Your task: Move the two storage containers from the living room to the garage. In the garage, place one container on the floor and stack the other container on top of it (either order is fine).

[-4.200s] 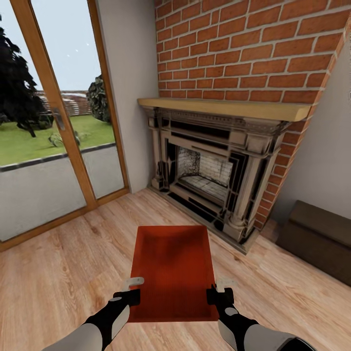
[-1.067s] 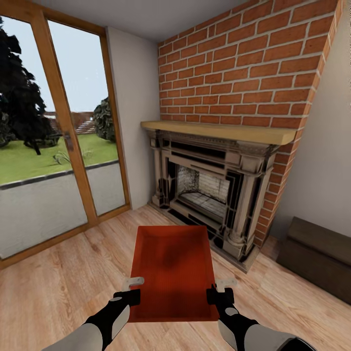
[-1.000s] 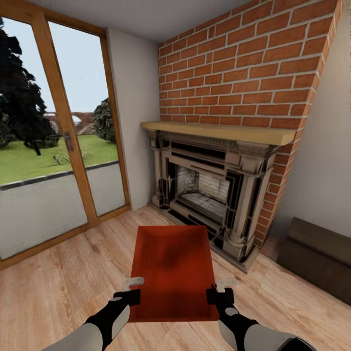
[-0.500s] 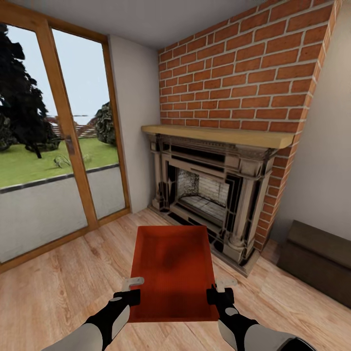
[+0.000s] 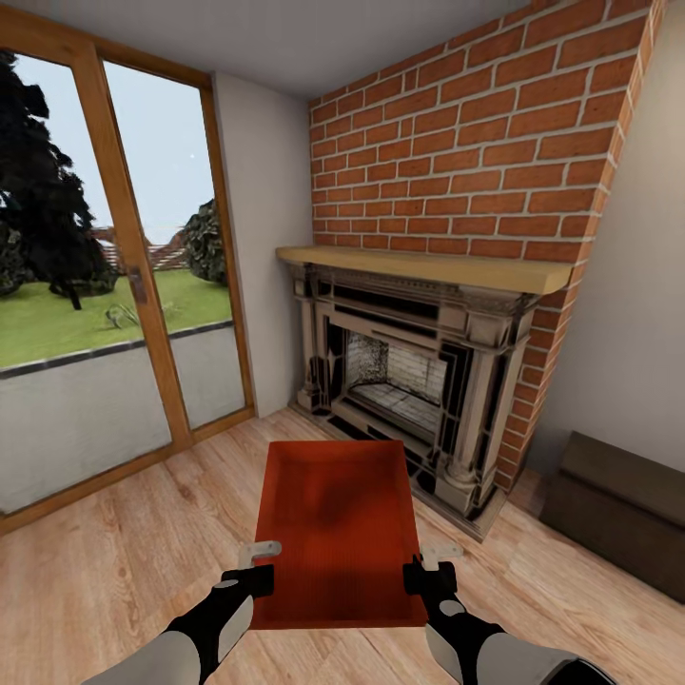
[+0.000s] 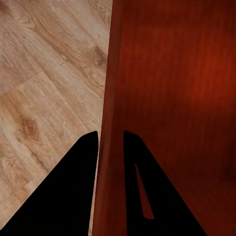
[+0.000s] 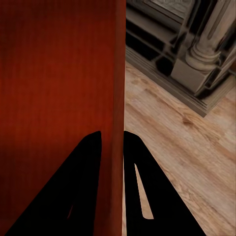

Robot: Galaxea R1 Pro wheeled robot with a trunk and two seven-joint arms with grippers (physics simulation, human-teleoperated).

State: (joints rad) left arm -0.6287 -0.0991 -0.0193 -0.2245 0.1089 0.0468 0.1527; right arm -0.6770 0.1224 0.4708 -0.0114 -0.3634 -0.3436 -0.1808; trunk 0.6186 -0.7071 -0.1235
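Note:
A red-orange open-top storage container [image 5: 335, 528] hangs level in front of me above the living room's wood-plank floor. My left gripper [image 5: 255, 563] is shut on its left wall near the near corner. My right gripper [image 5: 430, 563] is shut on its right wall opposite. In the left wrist view the two dark fingers pinch the container's thin wall [image 6: 109, 123], one inside and one outside. The right wrist view shows the same pinch on the other wall [image 7: 118, 98]. The garage is out of view.
Straight ahead stands an ornate dark fireplace [image 5: 409, 381] under a wooden mantel and a red-brick chimney [image 5: 466, 143]. Wood-framed glass doors [image 5: 105, 285] fill the left wall. A dark brown low bench [image 5: 618, 514] sits at the right. Light wood flooring [image 5: 114, 571] spreads around me.
The whole view has tilted up, so the fireplace and doors sit lower in the picture and the ceiling shows. The container and both grippers keep their places in front of me.

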